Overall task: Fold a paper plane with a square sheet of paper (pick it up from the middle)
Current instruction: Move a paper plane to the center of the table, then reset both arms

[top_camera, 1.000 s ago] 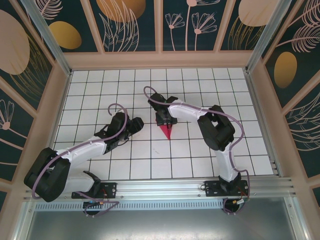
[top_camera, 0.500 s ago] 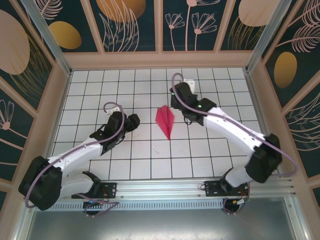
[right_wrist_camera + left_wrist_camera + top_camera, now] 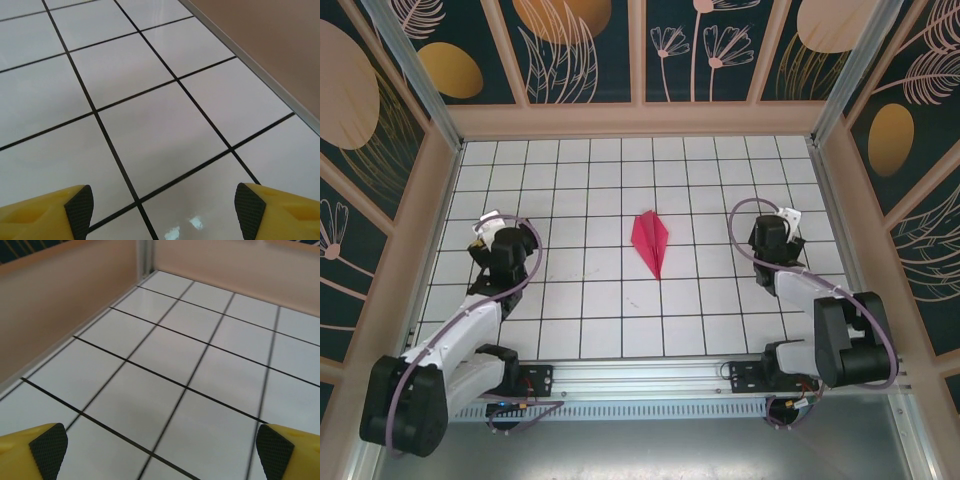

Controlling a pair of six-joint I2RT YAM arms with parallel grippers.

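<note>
Well, we saw both arms drawn back from the middle: the left hand (image 3: 486,228) sat out near the left wall and the right hand (image 3: 782,222) off to the right, each with fingers spread wide on nothing. The paper plane (image 3: 651,241), which the right hand had covered a second earlier, lay alone mid-table (image 3: 580,300), nose toward us. White gridded tiles, peach walls (image 3: 640,120), and teal floral panels (image 3: 590,60) surrounded it.
</note>
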